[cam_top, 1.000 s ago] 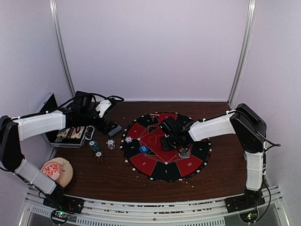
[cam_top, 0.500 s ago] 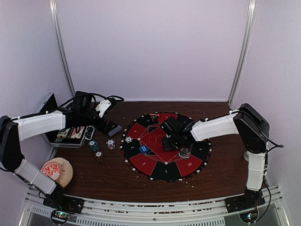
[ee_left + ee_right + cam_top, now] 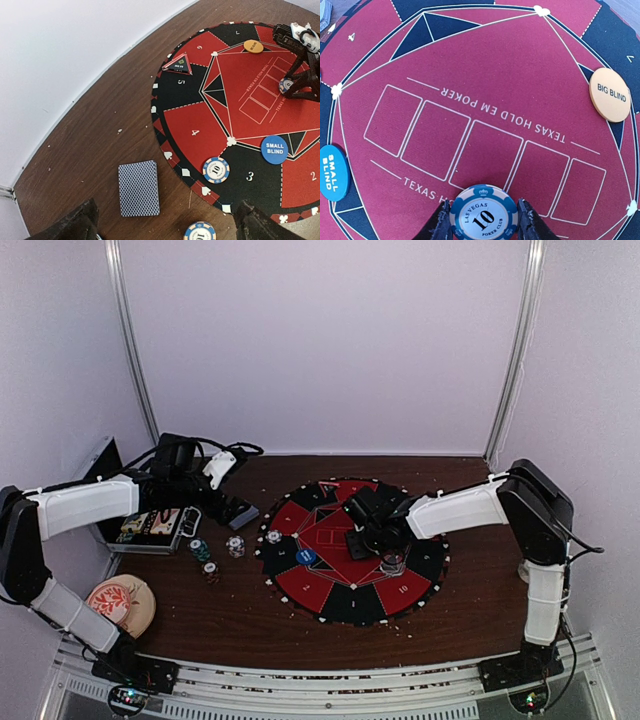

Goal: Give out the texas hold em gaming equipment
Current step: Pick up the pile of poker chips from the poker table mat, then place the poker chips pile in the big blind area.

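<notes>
Right pincer [image 3: 483, 225] grips a round blue-and-white "10" poker chip [image 3: 482, 212] over the round red-and-black printed mat [image 3: 520, 75]. Left pincer [image 3: 170, 227] stands fully spread, empty.

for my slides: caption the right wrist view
Right gripper holds a blue-and-white 10 chip over the red mat, with Small Blind and Big Blind buttons on it.
</notes>
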You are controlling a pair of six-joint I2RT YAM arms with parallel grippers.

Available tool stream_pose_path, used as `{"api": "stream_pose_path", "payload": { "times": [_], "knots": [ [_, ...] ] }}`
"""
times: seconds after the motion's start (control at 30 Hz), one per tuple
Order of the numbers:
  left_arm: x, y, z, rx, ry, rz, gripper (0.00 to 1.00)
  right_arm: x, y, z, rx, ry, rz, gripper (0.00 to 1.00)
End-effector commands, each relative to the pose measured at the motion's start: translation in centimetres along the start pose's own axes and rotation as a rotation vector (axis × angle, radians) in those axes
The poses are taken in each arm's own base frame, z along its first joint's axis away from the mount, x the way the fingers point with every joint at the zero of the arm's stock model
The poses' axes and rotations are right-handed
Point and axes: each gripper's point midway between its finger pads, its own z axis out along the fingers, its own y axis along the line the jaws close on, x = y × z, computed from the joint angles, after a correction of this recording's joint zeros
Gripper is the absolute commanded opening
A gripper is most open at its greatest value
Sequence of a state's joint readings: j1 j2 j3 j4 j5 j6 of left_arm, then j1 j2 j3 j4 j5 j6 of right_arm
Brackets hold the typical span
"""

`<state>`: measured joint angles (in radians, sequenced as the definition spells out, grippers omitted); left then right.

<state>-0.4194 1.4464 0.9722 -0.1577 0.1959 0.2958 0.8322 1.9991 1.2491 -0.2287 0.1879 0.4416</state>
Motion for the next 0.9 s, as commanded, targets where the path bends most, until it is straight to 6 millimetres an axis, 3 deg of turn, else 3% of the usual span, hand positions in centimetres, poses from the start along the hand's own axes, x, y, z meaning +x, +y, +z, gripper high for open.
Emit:
{"api": "stream_pose_path", "payload": {
  "times": [0.0,0.23,0.37,0.57,0.87],
  "knots": [
    [-1.1,0.5,-0.6,-0.024,-0.047,-0.004,0.98,-1.6,-0.9,-1.4,0.021,-0.049,0.022,0.3],
    [-1.0,0.5,-0.5,-0.022,-0.045,-0.004,0.98,-2.3,-1.6,-1.7,0.035,-0.062,0.035,0.29],
    [-1.0,0.5,-0.4,-0.02,-0.044,-0.005,0.98,-3.5,-3.1,-2.3,0.047,-0.08,0.065,0.29],
    [-1.0,0.5,-0.4,-0.02,-0.044,-0.005,0.98,-5.4,-7.0,-3.2,0.091,-0.111,0.14,0.29],
    [-0.9,0.5,-0.3,-0.018,-0.043,-0.006,0.98,-6.5,-13.6,-3.2,0.171,-0.132,0.27,0.28]
  ]
}}
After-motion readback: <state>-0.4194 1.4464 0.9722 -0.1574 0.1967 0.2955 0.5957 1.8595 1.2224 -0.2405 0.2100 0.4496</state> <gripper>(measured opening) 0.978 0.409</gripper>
